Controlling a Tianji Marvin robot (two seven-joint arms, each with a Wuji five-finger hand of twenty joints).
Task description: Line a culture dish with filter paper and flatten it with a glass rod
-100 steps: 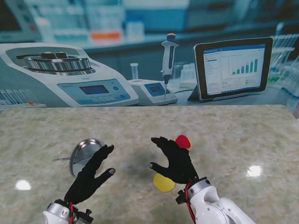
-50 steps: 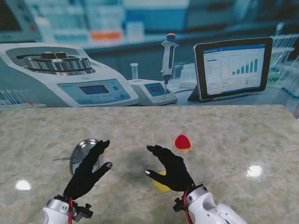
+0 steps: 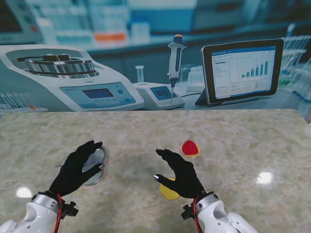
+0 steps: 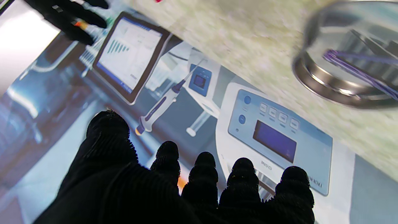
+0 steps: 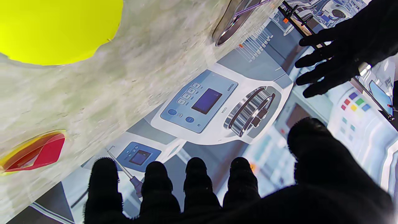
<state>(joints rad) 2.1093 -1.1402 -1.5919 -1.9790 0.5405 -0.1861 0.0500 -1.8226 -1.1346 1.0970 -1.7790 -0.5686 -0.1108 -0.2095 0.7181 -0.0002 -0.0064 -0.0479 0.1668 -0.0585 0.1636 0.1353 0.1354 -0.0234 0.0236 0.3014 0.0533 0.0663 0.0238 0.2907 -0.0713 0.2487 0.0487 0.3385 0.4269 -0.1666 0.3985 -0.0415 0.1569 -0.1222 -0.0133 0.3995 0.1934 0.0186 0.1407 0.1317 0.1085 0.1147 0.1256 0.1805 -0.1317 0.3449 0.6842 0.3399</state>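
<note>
A: What is sitting on the marble table (image 3: pixel 243 136)?

B: The left hand (image 3: pixel 75 168) is hovering over the culture dish (image 3: pixel 95 167), fingers spread, gripping nothing. A thin glass rod (image 4: pixel 357 67) is lying across the dish.

A: And the other one?

B: The right hand (image 3: pixel 181 173) is floating empty, fingers apart, above the yellow filter paper (image 3: pixel 168 191). A small red piece (image 3: pixel 190 147) is lying farther from me.
</note>
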